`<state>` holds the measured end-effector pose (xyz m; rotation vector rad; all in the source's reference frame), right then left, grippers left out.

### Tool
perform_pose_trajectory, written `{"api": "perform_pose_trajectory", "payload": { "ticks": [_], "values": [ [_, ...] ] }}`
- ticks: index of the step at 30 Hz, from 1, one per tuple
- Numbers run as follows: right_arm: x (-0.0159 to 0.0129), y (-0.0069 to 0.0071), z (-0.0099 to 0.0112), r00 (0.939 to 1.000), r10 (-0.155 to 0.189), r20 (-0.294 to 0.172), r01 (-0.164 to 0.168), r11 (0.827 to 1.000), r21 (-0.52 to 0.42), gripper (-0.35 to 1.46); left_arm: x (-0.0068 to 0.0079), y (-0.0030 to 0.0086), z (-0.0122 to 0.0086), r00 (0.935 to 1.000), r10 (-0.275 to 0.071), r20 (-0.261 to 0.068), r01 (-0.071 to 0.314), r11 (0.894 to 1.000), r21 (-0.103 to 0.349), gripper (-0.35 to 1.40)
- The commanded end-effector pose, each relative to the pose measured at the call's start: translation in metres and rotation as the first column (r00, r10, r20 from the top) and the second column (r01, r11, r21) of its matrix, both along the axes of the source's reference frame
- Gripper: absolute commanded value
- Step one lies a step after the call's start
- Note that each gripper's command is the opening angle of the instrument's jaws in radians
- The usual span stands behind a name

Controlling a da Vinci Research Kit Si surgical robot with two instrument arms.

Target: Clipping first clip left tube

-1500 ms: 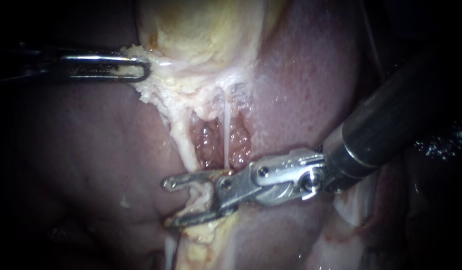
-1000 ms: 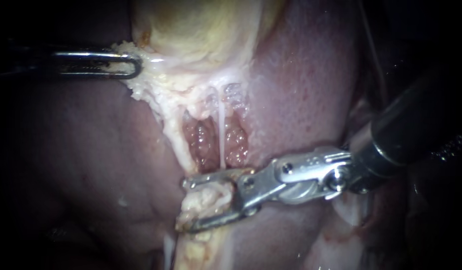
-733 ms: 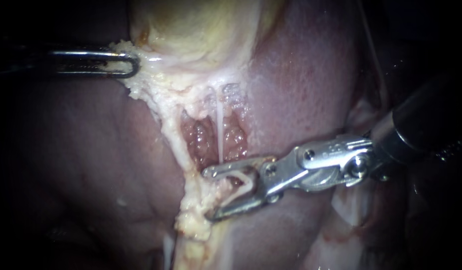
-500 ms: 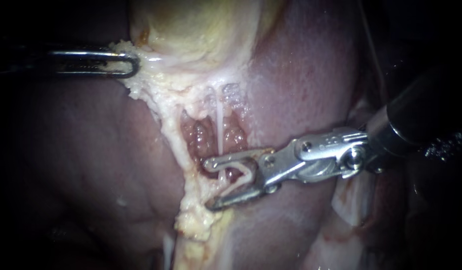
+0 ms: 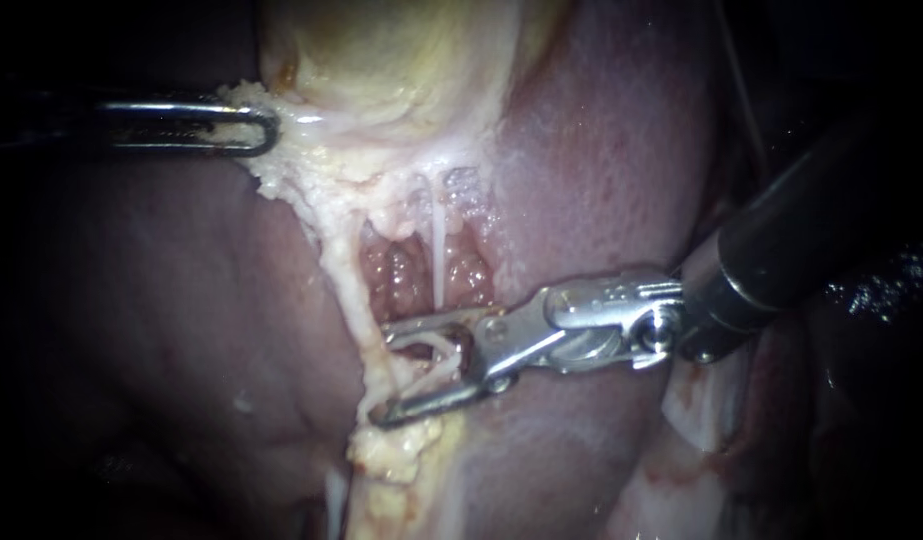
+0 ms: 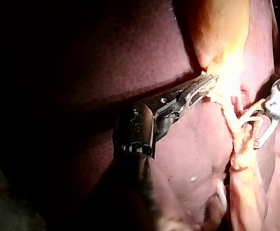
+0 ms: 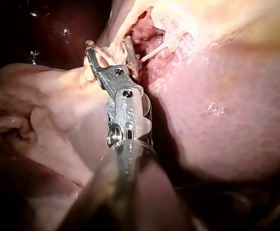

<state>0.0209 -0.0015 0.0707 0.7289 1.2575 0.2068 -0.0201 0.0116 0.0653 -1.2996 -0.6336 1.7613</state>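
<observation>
My left instrument (image 5: 253,125) comes in at the upper left, its jaws shut on the pale fringe at the edge of the gallbladder (image 5: 401,60), holding it out to the left; the left wrist view shows the same grip (image 6: 205,85). From that fringe the thick pale left tube (image 5: 343,275) runs down. A thin white tube (image 5: 438,250) runs beside it over raw red tissue. My right instrument (image 5: 383,378) stands open, its two jaws straddling the lower part of the left tube and a curl of pale tissue. In the right wrist view its jaws (image 7: 108,48) sit around the same strand.
Pink liver (image 5: 601,150) lies to the right of the tubes and darker liver (image 5: 161,330) to the left. A lump of pale fatty tissue (image 5: 391,455) hangs just under the right instrument's lower jaw. The right shaft (image 5: 781,240) slants in from the upper right.
The right instrument drew back to the right off the left tube, then advanced left again until its open jaws straddle it. The left instrument pulled the fringe slightly left early on, then held still.
</observation>
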Motion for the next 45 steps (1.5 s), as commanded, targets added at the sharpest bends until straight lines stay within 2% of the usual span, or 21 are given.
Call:
{"api": "perform_pose_trajectory", "payload": {
  "ticks": [1,10,13,17,20,23,26,31,35,43,45],
  "values": [
    [0.0003,0.0000,0.0001,1.0000,0.002,-0.004,-0.002,1.000,0.009,0.44,-0.0001,0.0000,0.0001,1.0000,-0.001,-0.001,0.001,1.000,0.000,-0.35],
    [0.0037,-0.0021,0.0019,0.9983,-0.053,-0.022,0.054,0.998,0.042,0.44,-0.0003,0.0000,0.0001,1.0000,-0.002,-0.002,0.002,1.000,0.000,-0.35],
    [0.0039,-0.0024,0.0018,0.9985,-0.048,-0.028,0.050,0.997,0.055,0.44,-0.0003,0.0000,0.0001,1.0000,-0.002,-0.002,0.002,1.000,0.000,-0.35],
    [0.0038,-0.0024,0.0007,0.9983,-0.042,-0.039,0.045,0.997,0.062,0.44,-0.0003,0.0000,0.0001,1.0000,-0.002,-0.002,0.002,1.000,-0.001,-0.35],
    [0.0035,-0.0031,-0.0006,0.9981,-0.039,-0.047,0.043,0.996,0.078,0.43,-0.0002,-0.0001,0.0001,1.0000,-0.002,-0.002,0.002,1.000,-0.001,-0.35],
    [0.0035,-0.0042,-0.0018,0.9962,-0.068,-0.055,0.073,0.993,0.098,0.42,-0.0002,-0.0001,0.0002,1.0000,-0.002,-0.002,0.002,1.000,-0.001,-0.35],
    [0.0040,-0.0050,-0.0024,0.9952,-0.079,-0.058,0.084,0.991,0.102,0.41,-0.0002,-0.0001,0.0002,1.0000,-0.002,-0.002,0.002,1.000,-0.001,-0.35],
    [0.0041,-0.0049,-0.0024,0.9956,-0.078,-0.052,0.084,0.989,0.124,0.35,-0.0002,-0.0001,0.0002,1.0000,-0.002,-0.002,0.002,1.000,-0.001,-0.35],
    [0.0038,-0.0044,-0.0019,0.9959,-0.084,-0.032,0.088,0.987,0.136,0.21,-0.0002,-0.0001,0.0002,1.0000,-0.002,-0.002,0.002,1.000,-0.001,-0.35],
    [0.0032,-0.0040,-0.0019,0.9939,-0.110,0.011,0.108,0.987,0.122,-0.35,-0.0002,-0.0001,0.0002,1.0000,-0.002,-0.002,0.002,1.000,-0.001,-0.35],
    [0.0031,-0.0037,-0.0021,0.9926,-0.118,0.027,0.114,0.986,0.118,-0.35,-0.0002,-0.0001,0.0002,1.0000,-0.002,-0.002,0.002,1.000,-0.001,-0.35]
  ]
}}
